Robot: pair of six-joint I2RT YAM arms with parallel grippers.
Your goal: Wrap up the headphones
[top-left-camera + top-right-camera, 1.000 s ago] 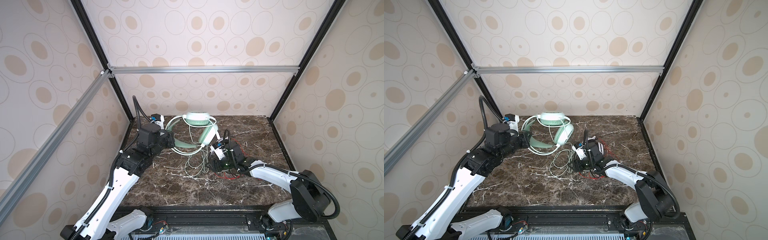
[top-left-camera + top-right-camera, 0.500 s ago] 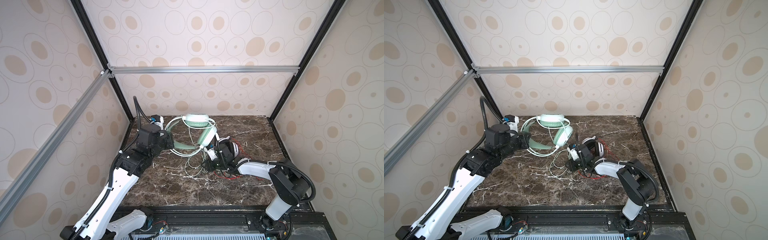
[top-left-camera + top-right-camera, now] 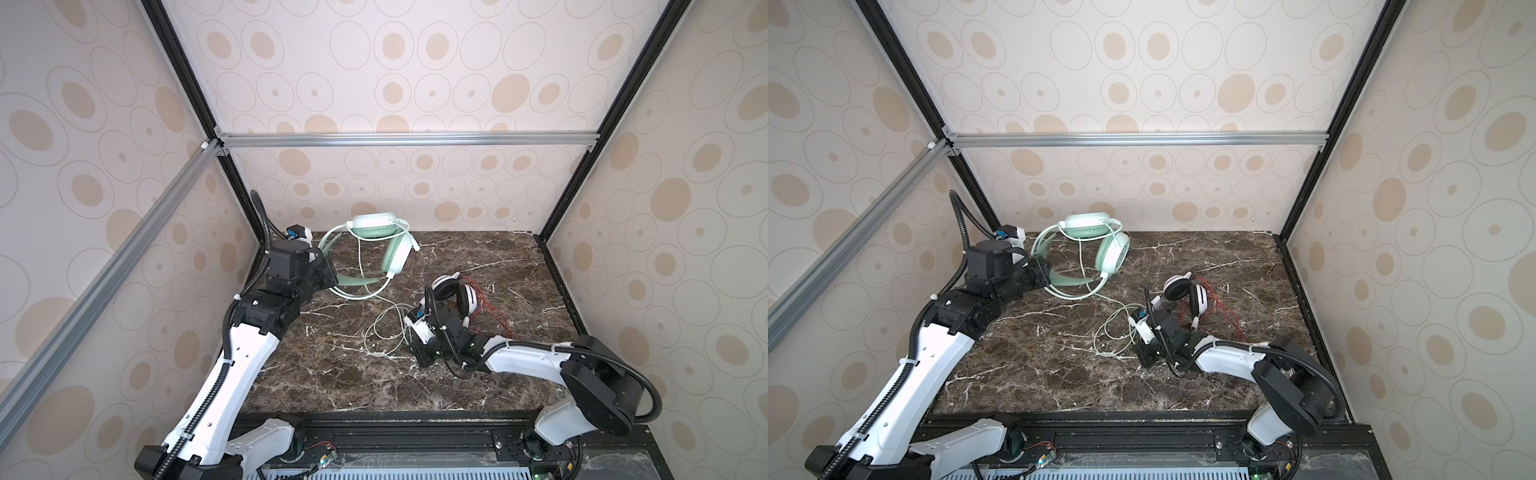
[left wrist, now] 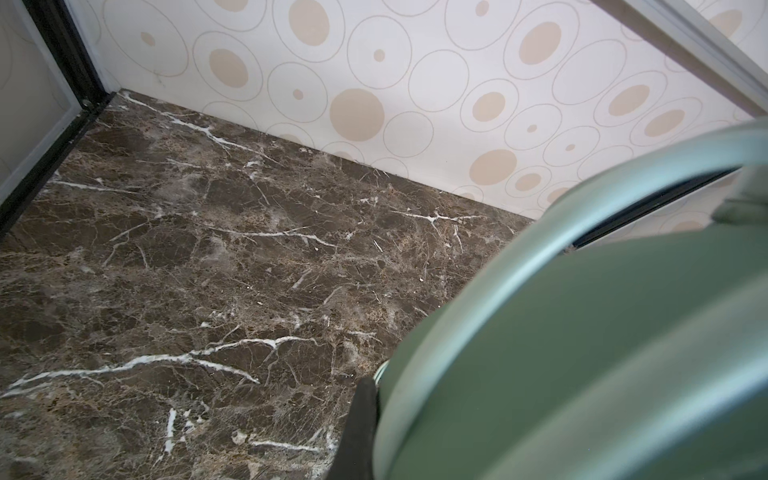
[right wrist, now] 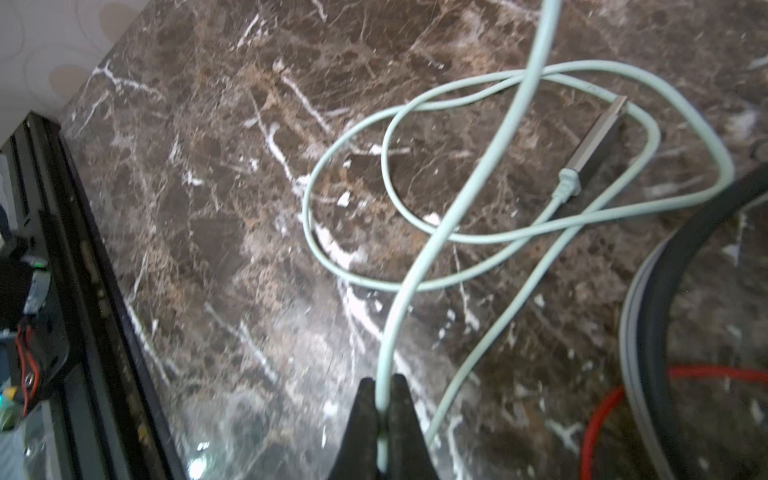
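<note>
Our left gripper [image 3: 330, 277] clamps the mint-green headset [image 3: 397, 253] by its headband [image 3: 359, 281]; our right gripper [image 5: 383, 399] pinches the pale green cable [image 5: 409, 282]

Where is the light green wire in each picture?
Top view: green cable loops mid-table.
Top view: same loops, mid-table.
Left wrist: not in it.
Right wrist: across the middle, pinched by the right gripper.
Shared landmark: the brown marble table.
</note>
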